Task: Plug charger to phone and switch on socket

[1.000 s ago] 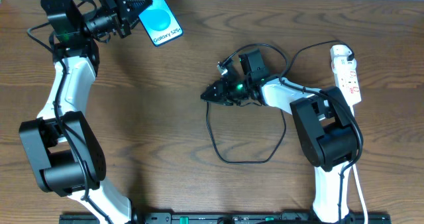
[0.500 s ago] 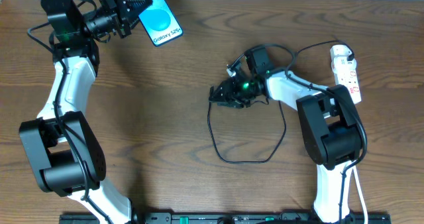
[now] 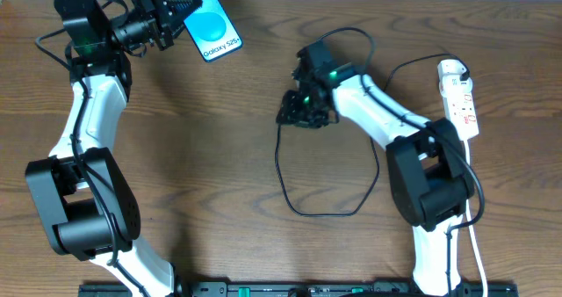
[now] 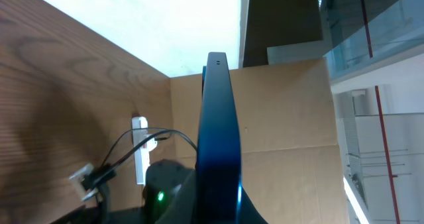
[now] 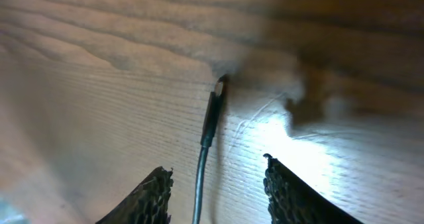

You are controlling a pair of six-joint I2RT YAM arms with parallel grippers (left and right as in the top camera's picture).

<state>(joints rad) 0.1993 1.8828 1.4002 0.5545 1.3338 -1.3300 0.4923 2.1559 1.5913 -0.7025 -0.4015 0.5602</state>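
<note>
Overhead: the left gripper sits at the top-left of the table, closed on the left long edge of the phone. The blue screen faces up and the phone's long axis runs 11 to 5 o'clock. The right gripper is mid-table pointing down, with the phone at its 10 o'clock and well apart. Its jaw opening can't be read from this view. The charger loops out towards 6 o'clock below that gripper. The socket lies at the right edge, at 3 o'clock from the right gripper, with its long axis roughly 12 to 6.

Left wrist: the phone shows edge-on, a thin dark slab rising straight up from between the jaws at the bottom of the frame, so it is clamped. The socket is small and far off at 9 o'clock from the slab. The fingers themselves are barely visible.

Right wrist: the right gripper has its jaws about half open and holds nothing. The charger runs up between the two fingers, nearer the picture-left one and touching neither. The connector tip lies flat on the wood just ahead of the fingertips, with its axis 6 to 12 o'clock and leaning slightly to 1.

Key relation: the tip lies in line with the jaw gap, so closing would likely catch the cable behind the connector. The right arm is much the nearer one to it.
</note>
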